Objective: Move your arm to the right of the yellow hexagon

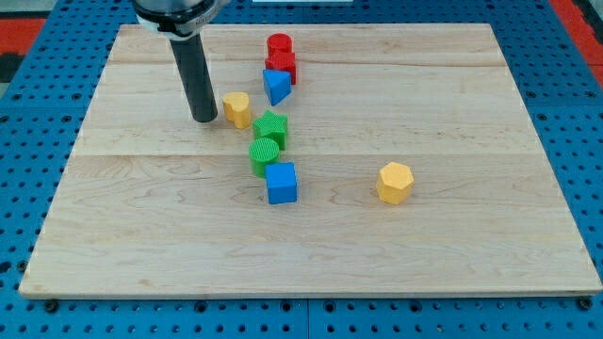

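The yellow hexagon (395, 182) lies on the wooden board (452, 94), right of the middle. My tip (204, 119) is the lower end of a dark rod at the upper left of the board, far to the left of the hexagon. It stands just left of a small yellow block (236, 109), a narrow gap between them.
A column of blocks runs down the middle: a red cylinder (279, 44), a red block (282, 65), a blue triangular block (275, 86), a green star (271, 128), a green cylinder (265, 153) and a blue cube (281, 183). A blue pegboard (575, 113) surrounds the board.
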Robot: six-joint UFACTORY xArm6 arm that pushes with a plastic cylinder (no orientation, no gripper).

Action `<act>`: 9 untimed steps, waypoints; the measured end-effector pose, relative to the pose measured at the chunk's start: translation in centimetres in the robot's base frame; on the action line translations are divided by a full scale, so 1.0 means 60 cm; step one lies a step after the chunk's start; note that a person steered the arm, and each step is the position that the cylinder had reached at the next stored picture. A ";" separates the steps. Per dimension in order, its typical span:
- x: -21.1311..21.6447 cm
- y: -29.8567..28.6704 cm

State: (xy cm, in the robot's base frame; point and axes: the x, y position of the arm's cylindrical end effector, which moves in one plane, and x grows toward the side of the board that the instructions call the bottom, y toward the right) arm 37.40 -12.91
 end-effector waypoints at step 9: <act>0.348 0.486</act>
State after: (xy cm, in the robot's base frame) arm 58.27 16.27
